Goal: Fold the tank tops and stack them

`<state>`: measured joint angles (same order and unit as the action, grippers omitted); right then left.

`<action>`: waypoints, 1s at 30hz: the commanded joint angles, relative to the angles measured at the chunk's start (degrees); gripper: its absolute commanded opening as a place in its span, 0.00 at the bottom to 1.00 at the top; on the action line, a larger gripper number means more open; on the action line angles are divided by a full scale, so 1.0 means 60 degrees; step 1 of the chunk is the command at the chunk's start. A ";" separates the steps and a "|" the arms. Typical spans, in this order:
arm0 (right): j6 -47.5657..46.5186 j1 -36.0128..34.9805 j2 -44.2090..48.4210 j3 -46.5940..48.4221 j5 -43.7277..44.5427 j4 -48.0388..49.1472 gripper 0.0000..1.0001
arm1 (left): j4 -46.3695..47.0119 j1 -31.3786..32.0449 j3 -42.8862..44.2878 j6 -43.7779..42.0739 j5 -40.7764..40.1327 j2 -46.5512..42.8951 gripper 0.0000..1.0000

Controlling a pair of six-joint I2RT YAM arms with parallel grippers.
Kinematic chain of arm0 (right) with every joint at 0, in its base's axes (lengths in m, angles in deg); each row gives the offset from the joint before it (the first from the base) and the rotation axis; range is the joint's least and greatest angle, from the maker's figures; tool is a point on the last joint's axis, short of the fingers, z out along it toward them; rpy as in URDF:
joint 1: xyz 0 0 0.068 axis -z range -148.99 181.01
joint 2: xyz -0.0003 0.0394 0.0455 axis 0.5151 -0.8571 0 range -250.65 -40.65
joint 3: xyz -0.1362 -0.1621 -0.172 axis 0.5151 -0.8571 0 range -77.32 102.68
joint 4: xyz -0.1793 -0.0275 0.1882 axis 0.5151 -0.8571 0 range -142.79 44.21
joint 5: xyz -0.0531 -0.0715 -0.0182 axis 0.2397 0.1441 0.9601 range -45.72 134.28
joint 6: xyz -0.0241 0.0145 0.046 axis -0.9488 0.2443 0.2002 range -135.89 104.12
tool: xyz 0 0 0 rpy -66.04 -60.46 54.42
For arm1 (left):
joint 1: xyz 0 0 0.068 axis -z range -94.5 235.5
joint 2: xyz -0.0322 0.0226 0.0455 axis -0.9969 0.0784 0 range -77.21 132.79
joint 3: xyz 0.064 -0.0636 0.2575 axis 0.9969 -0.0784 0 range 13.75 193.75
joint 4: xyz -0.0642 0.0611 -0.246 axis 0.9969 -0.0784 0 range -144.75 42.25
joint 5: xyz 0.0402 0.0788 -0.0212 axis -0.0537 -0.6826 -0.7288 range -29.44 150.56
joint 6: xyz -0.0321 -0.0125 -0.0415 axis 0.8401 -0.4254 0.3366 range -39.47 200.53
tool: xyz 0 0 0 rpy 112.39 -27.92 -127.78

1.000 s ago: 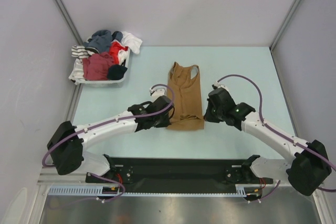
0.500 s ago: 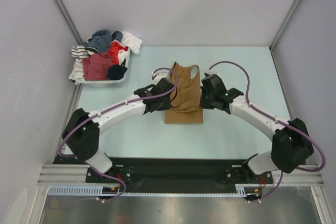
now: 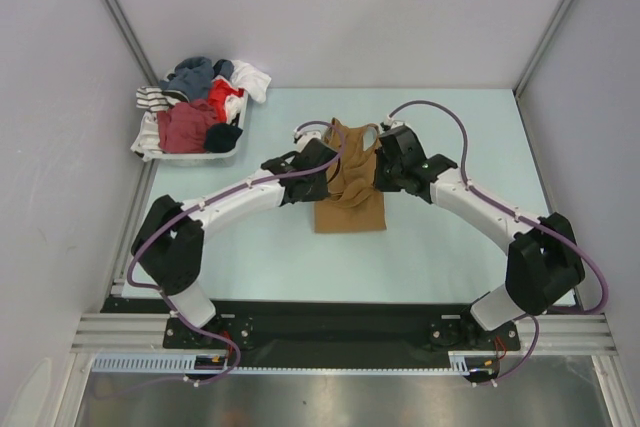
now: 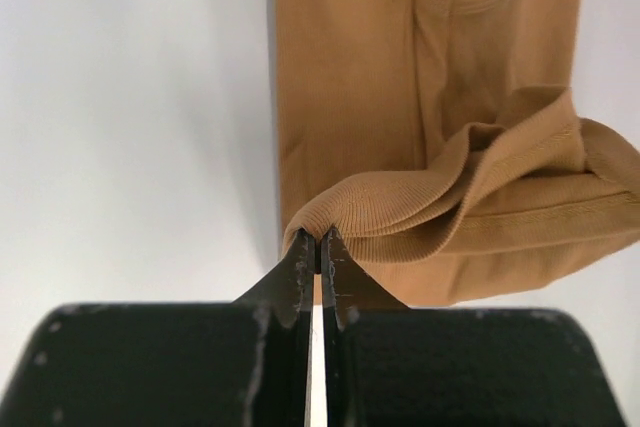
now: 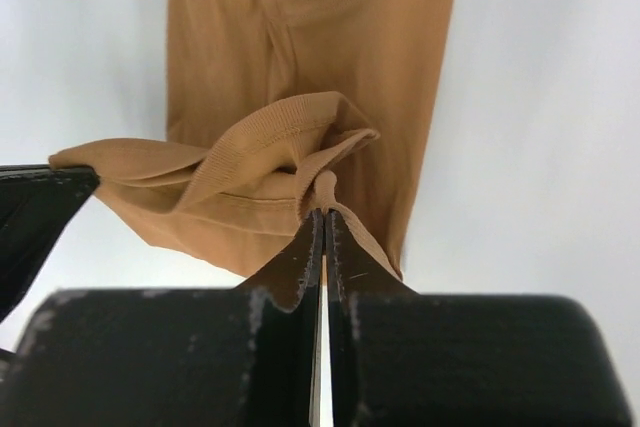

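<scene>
Your left tool point(image 4: 318, 239) and right tool point(image 5: 322, 215) each pinch a hem corner of the tan-brown soft cloth tank top point(image 3: 352, 215); such thin bites could slip, skewing the fold.

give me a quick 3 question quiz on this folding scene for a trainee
1. True or false: the left jaws and the right jaws are each shut on the tan tank top.
2. On the table, the white tray of mixed clothes sits at: A the far left corner, B the far right corner, C the near edge.
3. Fill in: the edge pinched is the top's ____ (hem or straps).
Key: 1 true; 2 A; 3 hem.
</scene>
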<state>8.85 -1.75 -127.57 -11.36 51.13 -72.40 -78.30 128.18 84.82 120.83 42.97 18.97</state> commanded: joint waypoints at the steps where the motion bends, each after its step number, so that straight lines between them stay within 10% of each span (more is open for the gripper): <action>1: -0.0328 0.0068 0.0144 0.0448 -0.0233 0.0508 0.00 | 0.0242 -0.0081 0.0708 -0.0343 -0.0087 -0.0093 0.00; 14: 0.0111 0.1356 -0.1611 0.0345 -0.0674 0.1519 0.13 | 0.1470 -0.1018 0.1280 -0.0797 0.0819 0.1984 0.02; 17: 0.0375 0.1737 -0.2446 0.0580 -0.0804 0.1666 0.56 | 0.1766 -0.1340 0.1470 -0.0856 0.1099 0.2484 0.35; 18: 0.0419 0.1796 -0.2549 0.0595 -0.0936 0.1667 0.59 | 0.1838 -0.1414 0.1384 -0.0842 0.1013 0.2456 0.56; 21: 0.0507 0.1826 -0.2332 0.0201 -0.0952 0.1958 0.68 | 0.2611 -0.1414 0.0480 -0.0798 0.0822 0.1667 0.78; 30: 0.0449 0.1899 -0.0839 -0.1060 -0.1054 0.2779 0.69 | 0.2761 -0.1414 -0.0665 -0.1178 0.0587 -0.0003 0.83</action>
<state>11.49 9.53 -137.69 -16.17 45.54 -60.01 -65.10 119.57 83.44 115.36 47.23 24.43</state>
